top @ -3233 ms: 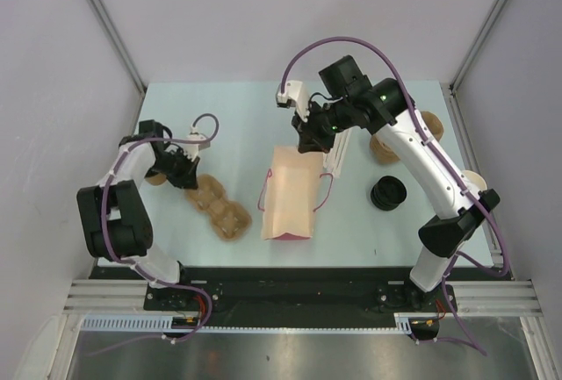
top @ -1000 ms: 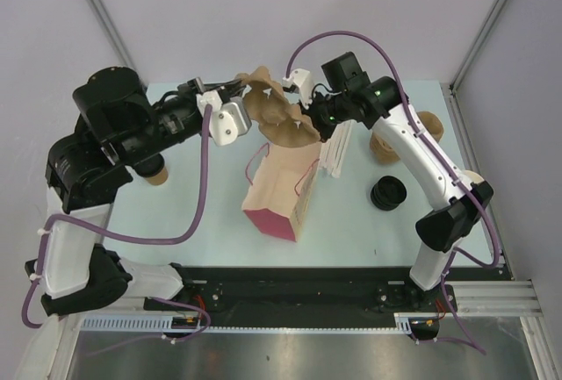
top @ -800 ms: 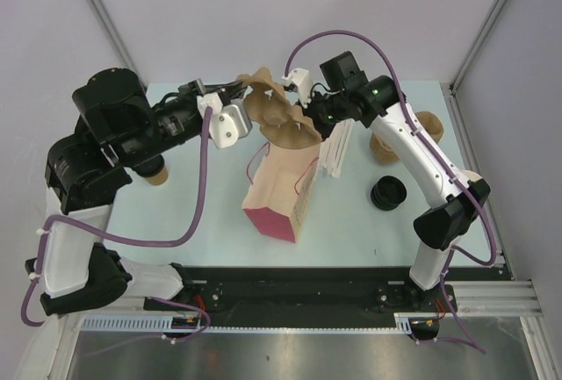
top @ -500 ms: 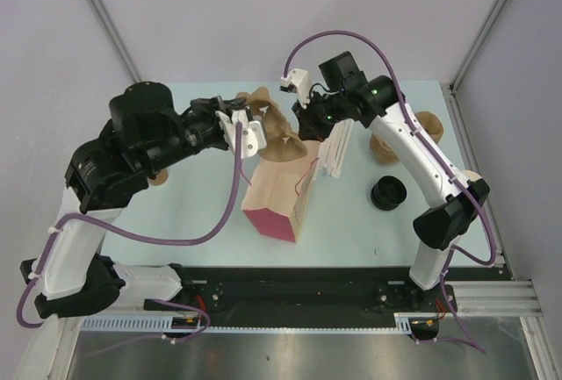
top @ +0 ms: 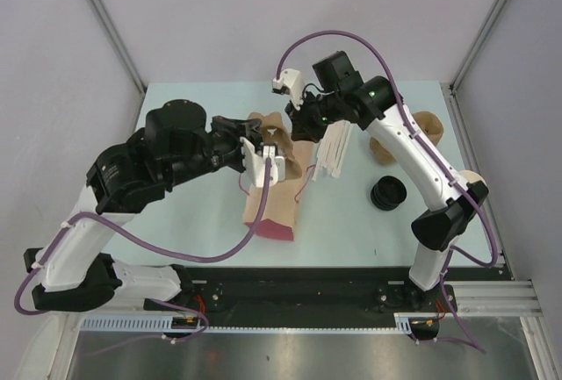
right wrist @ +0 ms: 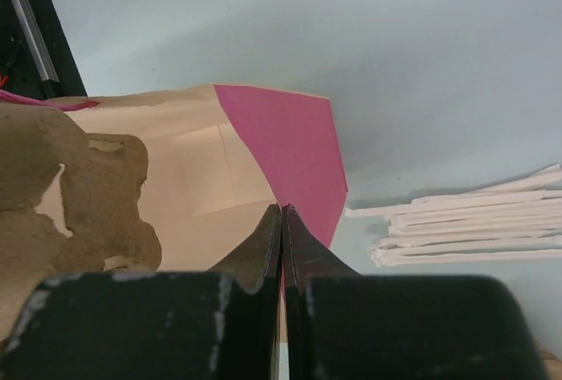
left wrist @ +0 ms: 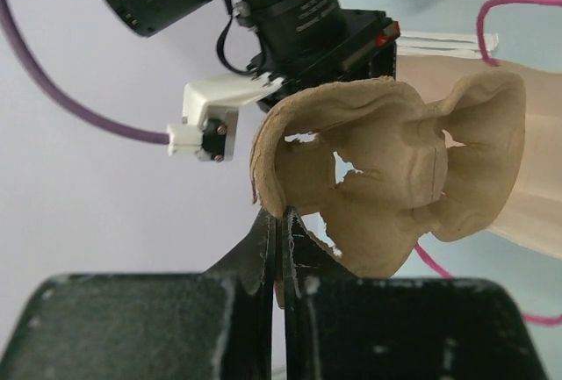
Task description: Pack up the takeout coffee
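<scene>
1. Takeout coffee: no lidded cup can be picked out in any view. The left arm's bulk covers much of the left side of the table (top: 202, 99).
2. Where it sits, how its long axis lies and which way it points cannot be told.
3. The right arm crosses in front of the brown pulp cup carrier (top: 385, 147) at the far right, so it shows only in part.
4. The left gripper (left wrist: 279, 222) has its fingers pressed together on the rim of a moulded pulp cup carrier (left wrist: 395, 169). It holds the carrier at the open top of the paper bag (top: 263, 206). How far the carrier reaches inside is unclear.
5. The right gripper (right wrist: 281, 213) has its fingers pressed together, pinching the bag's far edge beside a pink side panel.
6. The bag stands mid-table between the arms, with a pink side panel towards the near edge.
7. White wrapped straws (top: 335, 152) lie just right of the bag.
8. A pile of black lids (top: 386, 192) sits further right, apart from the takeout coffee's unseen spot.
</scene>
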Motion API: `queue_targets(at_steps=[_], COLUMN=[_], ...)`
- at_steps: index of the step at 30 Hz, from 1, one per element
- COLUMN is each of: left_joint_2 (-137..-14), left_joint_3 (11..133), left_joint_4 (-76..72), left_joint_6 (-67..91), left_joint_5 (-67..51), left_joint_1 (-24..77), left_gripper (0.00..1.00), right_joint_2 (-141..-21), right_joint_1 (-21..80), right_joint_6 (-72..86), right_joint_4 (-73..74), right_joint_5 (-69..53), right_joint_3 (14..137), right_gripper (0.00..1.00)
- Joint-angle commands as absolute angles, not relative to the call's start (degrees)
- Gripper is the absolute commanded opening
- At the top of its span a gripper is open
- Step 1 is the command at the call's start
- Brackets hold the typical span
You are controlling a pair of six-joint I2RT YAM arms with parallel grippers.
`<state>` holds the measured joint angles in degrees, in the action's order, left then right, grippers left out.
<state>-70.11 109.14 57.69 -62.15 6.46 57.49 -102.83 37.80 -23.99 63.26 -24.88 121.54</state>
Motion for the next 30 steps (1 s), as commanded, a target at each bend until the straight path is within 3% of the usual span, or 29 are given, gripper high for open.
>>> queue_targets(at_steps=[1, 9, 30], left_joint_2=[-70.23, -70.32, -68.64], left_joint_3=[106.71, 105.56, 82.19], left_joint_4=[58.45, 58.71, 51.24], left_joint_6=[-64.86, -65.21, -58.19], left_joint_5=[9.49, 13.44, 8.53], left_joint_1=[60.2, 62.75, 64.07], left_gripper=[0.0, 0.0, 0.0], right_joint_2=[-103.27, -103.18, -97.91], right_joint_1=[38.58, 39.2, 44.38], right_joint_6=[-22.85, -22.33, -27.51], right_joint_4=[63.54, 64.07, 63.72], right_joint_5=[-23.82, -22.32, -27.24], right_joint_3=[124.72, 124.98, 119.97], right_gripper=[0.0, 0.0, 0.0])
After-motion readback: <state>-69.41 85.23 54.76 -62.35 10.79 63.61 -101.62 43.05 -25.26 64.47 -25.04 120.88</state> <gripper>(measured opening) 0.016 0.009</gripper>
